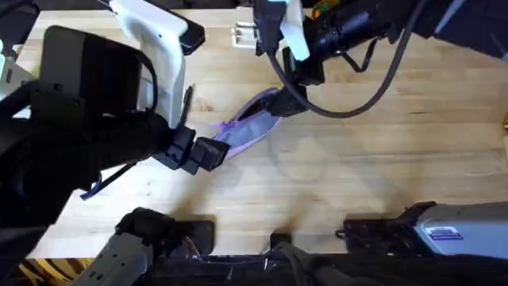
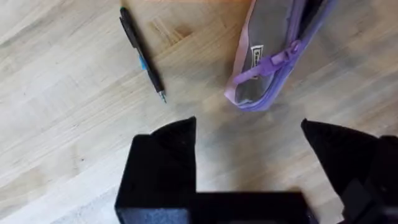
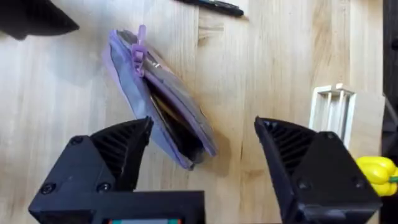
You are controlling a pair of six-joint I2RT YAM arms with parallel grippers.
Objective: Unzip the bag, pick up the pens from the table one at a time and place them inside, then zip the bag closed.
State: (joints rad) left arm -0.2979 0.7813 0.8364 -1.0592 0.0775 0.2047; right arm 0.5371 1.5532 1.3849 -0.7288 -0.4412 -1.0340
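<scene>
The lavender bag [image 1: 250,123] lies slanted at mid-table, and in the right wrist view the bag [image 3: 161,102] gapes unzipped with dark things showing inside. Its zipper pull [image 2: 273,59] hangs at the end nearer my left gripper. My left gripper [image 1: 202,155] is open just short of that end, with nothing between its fingers [image 2: 168,149]. My right gripper [image 1: 286,99] hovers open over the bag's far end. A dark pen [image 1: 188,103] with a blue band lies on the table [image 1: 381,143] left of the bag, and the same pen [image 2: 142,53] is in the left wrist view. A purple-blue pen [image 1: 91,191] lies at the lower left.
A white slatted rack [image 1: 244,33] stands at the back, and the rack [image 3: 333,109] has a yellow object [image 3: 376,171] beside it. Bare wood stretches to the right of the bag.
</scene>
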